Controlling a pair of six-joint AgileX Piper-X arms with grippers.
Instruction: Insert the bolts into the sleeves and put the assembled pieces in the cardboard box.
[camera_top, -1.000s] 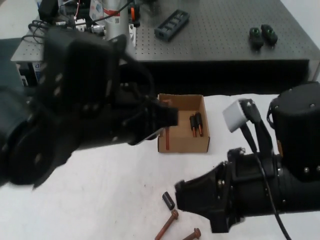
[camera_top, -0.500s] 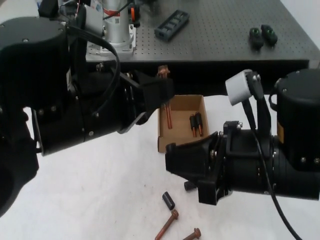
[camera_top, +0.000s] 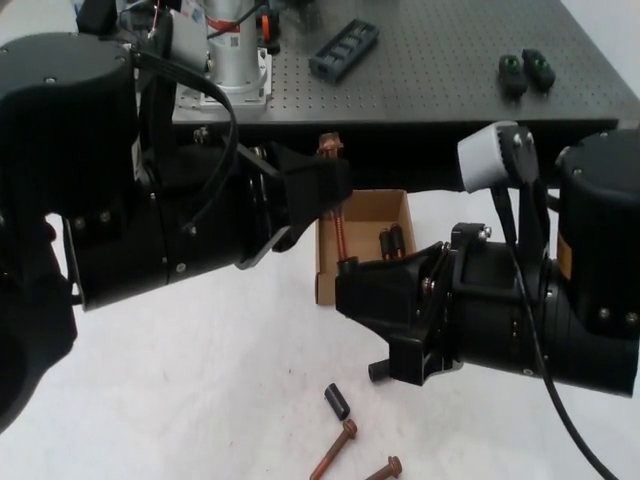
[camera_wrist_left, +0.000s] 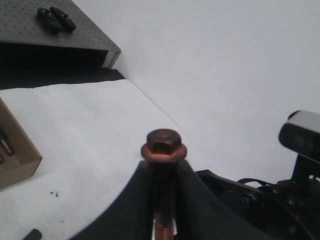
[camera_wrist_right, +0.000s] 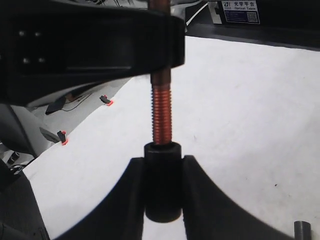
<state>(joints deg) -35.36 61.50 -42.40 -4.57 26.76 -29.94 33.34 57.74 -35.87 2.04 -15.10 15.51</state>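
My left gripper (camera_top: 326, 192) is shut on a copper bolt (camera_top: 337, 215), held upright with its hex head (camera_wrist_left: 163, 145) on top, above the front of the cardboard box (camera_top: 368, 208). My right gripper (camera_wrist_right: 162, 170) is shut on a black sleeve (camera_wrist_right: 162, 185) right under the bolt. The bolt's threaded end (camera_wrist_right: 161, 112) meets the sleeve's top; how deep it sits is hidden. In the high view the right gripper (camera_top: 350, 285) is just below the left one. Two assembled pieces (camera_top: 390, 245) lie in the box.
On the white cloth near the front lie a loose black sleeve (camera_top: 337, 401) and two copper bolts (camera_top: 333, 450) (camera_top: 385, 467). Another dark piece (camera_top: 378, 371) peeks out under the right arm. A perforated metal bench (camera_top: 440, 60) with tools stands behind the box.
Both arms have risen from the cloth and come together over the box front. In the last half second the right gripper lifted the sleeve up to the bolt's lower end.
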